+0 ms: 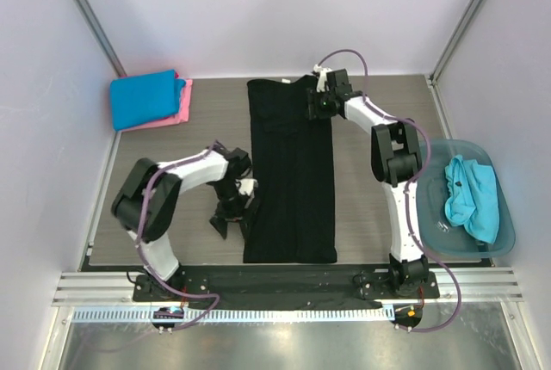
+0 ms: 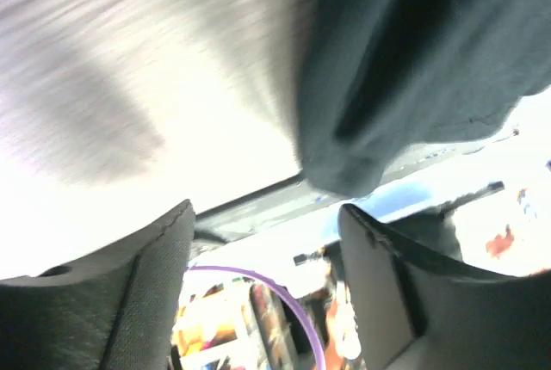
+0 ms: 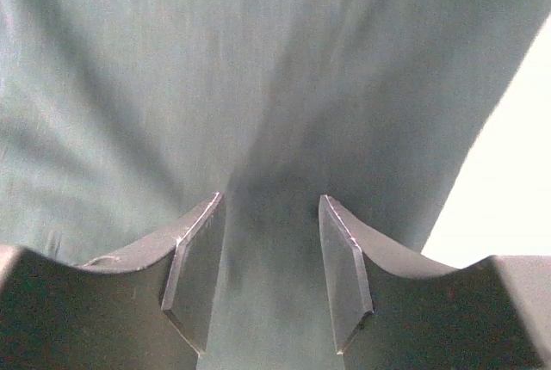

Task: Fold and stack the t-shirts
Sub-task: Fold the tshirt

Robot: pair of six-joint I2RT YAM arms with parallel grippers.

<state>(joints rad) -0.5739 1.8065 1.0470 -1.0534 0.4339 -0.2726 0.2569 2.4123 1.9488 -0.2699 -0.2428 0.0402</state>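
Progress looks to be roughly half made. At the far left corner of the desk (image 1: 362,215) a bright blue t-shirt (image 1: 145,97) lies folded on top of a pink t-shirt (image 1: 182,110), whose edge shows along the right side, so these two count as folded and stacked.

The black t-shirt (image 1: 291,172) lies flat in the middle of the desk as one long narrow strip running from the far edge toward the arms. Its sides appear to be turned in, but the crosswise folds are not yet made.

The right claw (image 1: 320,95) sits on the strip's far right corner. In its wrist view the jaws stand half open, with dark cloth beneath the gap and creases running toward it. I read that as not yet a grip on the black t-shirt, though the contact itself is hard to make out.

The left claw (image 1: 232,219) hangs just beside the strip's left edge near the close end. Its jaws are wide apart and nothing is between them, and in its blurred wrist view the black cloth shows ahead of the fingers.

The turquoise t-shirt (image 1: 472,194) lies crumpled in the tub (image 1: 448,237) at the right, unfolded.

What remains, by my judgement, is to fold the black strip short and carry it to the pile, then take out, fold and stack the turquoise one.
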